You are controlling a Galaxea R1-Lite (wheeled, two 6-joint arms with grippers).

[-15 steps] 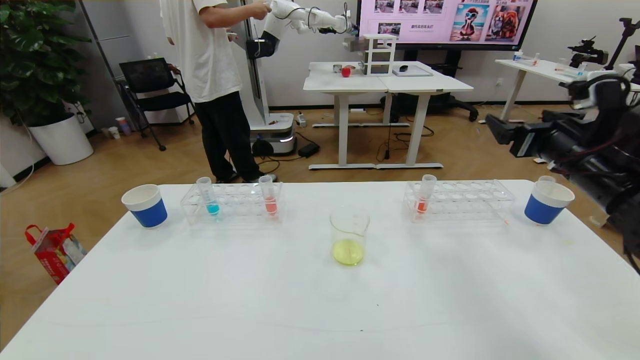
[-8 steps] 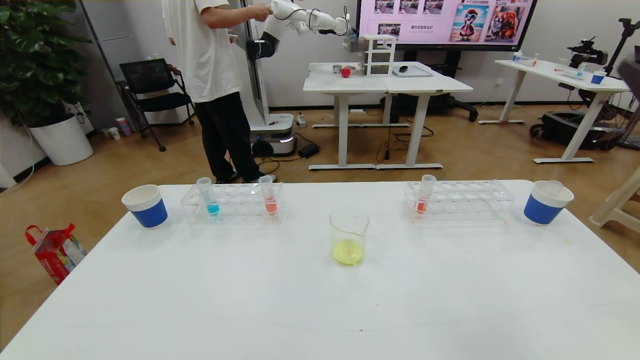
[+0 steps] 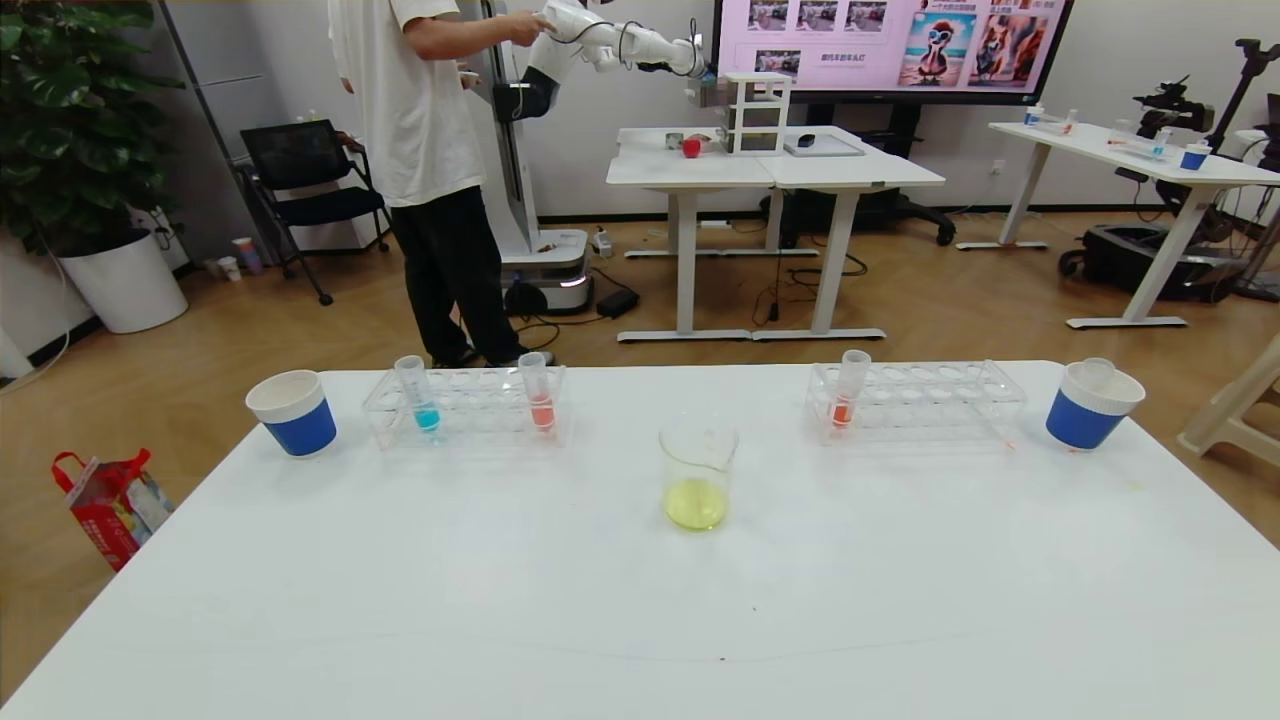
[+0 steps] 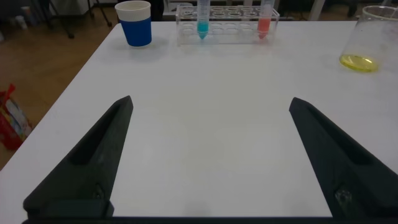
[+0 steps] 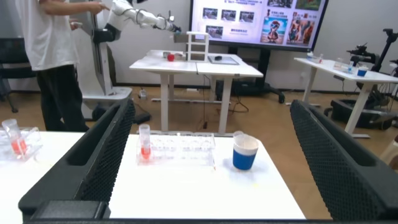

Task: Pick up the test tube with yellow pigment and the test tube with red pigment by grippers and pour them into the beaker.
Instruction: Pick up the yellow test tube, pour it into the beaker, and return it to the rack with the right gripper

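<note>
The beaker (image 3: 698, 470) (image 4: 368, 38) stands mid-table with yellow liquid in its bottom. The test tube with red pigment (image 3: 538, 394) (image 4: 264, 18) stands upright in the left clear rack (image 3: 465, 405), with a blue-liquid tube (image 3: 418, 393) beside it. I see no test tube with yellow pigment. Neither gripper shows in the head view. My left gripper (image 4: 210, 101) is open over bare table, well short of the left rack. My right gripper (image 5: 211, 104) is open and empty, held back from the right rack (image 5: 180, 146).
An orange-red tube (image 3: 847, 390) (image 5: 144, 143) stands in the right rack (image 3: 915, 400). Blue-and-white paper cups sit at the far left (image 3: 292, 412) and far right (image 3: 1093, 405); a clear tube's mouth (image 3: 1097, 368) pokes out of the right one. A person and tables stand beyond the table.
My right arm, which filled the head view's right edge a second ago, has drawn back out of that view. Nothing on the table has moved.
</note>
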